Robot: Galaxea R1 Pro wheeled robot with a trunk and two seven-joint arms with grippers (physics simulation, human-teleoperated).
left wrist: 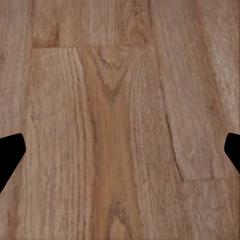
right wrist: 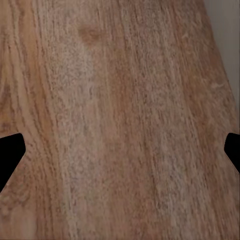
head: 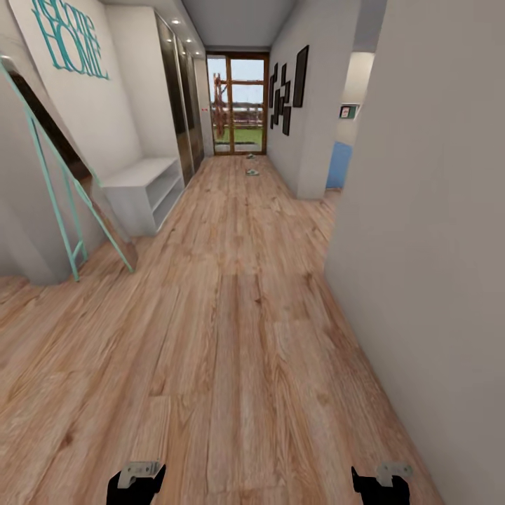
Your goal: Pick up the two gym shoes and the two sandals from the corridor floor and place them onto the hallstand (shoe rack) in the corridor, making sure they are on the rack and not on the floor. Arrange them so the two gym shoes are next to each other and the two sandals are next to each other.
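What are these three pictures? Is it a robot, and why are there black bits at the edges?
Yes, a robot with two arms. The big picture comes from its head camera, looking down a hallway with a light brown wood-plank floor. Its left gripper and right gripper peek in at the bottom. The other two pictures come from cameras on its wrists, looking past open black fingers at the floor. Nothing is held. Far away near the glass door lie small things, too tiny to name.

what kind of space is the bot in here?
Looks like a home entry corridor: wood-plank floor running to a glazed door, a low white shelf bench on the left wall, and framed pictures on the right.
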